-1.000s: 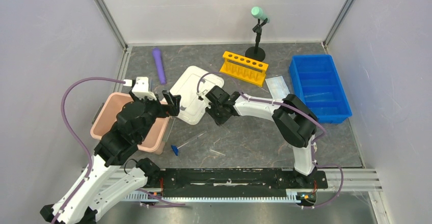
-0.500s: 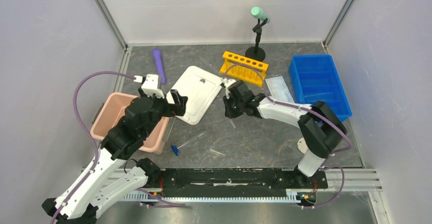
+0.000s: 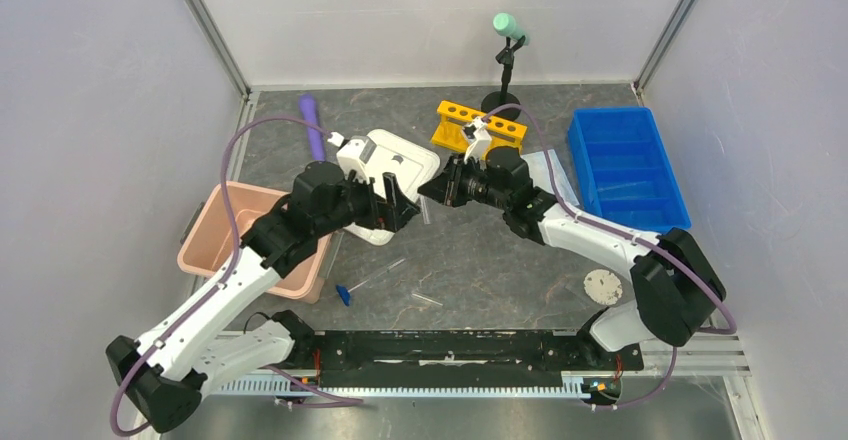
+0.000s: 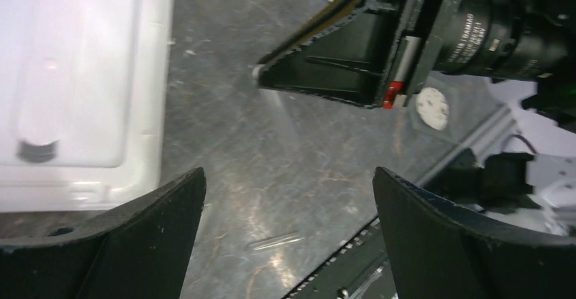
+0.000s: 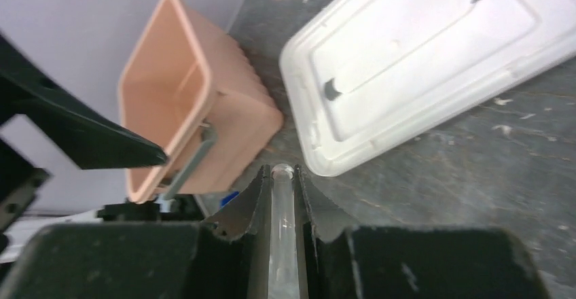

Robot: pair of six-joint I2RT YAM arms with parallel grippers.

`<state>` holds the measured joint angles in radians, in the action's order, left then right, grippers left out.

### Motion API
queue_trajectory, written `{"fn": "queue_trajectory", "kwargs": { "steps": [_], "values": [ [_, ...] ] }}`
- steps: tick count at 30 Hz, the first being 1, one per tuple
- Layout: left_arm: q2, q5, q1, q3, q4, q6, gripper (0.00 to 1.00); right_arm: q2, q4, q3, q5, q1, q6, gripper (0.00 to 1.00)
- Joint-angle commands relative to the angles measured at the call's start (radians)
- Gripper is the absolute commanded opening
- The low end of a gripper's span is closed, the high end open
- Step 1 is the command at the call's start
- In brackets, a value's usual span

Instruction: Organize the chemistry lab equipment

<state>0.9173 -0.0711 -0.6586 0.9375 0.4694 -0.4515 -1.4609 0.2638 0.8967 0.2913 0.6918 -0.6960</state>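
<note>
My right gripper [image 3: 436, 190] is shut on a thin clear tube [image 5: 282, 234], held above the table between the white lid and the yellow rack; the tube's round tip sticks out past the fingertips. My left gripper [image 3: 396, 207] is open and empty, close to the right gripper's tip, over the lid's near edge. A blue-capped tube [image 3: 346, 293] lies on the table below, and a short clear tube [image 3: 426, 301] lies near the front rail; it also shows in the left wrist view [image 4: 275, 242]. A pale blue face mask [image 3: 549, 167] lies partly under my right arm. A round dish [image 3: 603, 286] sits front right.
A white lid [image 3: 392, 160] lies at centre left and a pink bin [image 3: 238, 222] at left. The yellow tube rack [image 3: 481, 127] and a blue bin [image 3: 626, 167] stand at back right. A purple cylinder [image 3: 312, 126] and a black stand [image 3: 504, 80] are at the back.
My right gripper has lifted the tube, and its arm has swung out to the right, uncovering the round dish. My left gripper has moved right across the lid towards it.
</note>
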Motion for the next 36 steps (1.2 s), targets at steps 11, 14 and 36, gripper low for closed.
{"fn": "queue_trajectory", "kwargs": {
  "steps": [11,14,36],
  "values": [
    [0.123,-0.164,-0.028,-0.019,-0.136,-0.083,0.93,0.078,0.352,-0.129,0.069,-0.001,-0.254,0.18],
    [0.122,-0.135,-0.029,-0.023,-0.125,-0.065,0.93,0.084,0.356,-0.133,0.069,-0.007,-0.258,0.18],
    [0.227,-0.182,-0.029,0.032,-0.117,0.004,0.55,0.184,0.349,-0.221,0.19,-0.068,-0.258,0.18]
  ]
}}
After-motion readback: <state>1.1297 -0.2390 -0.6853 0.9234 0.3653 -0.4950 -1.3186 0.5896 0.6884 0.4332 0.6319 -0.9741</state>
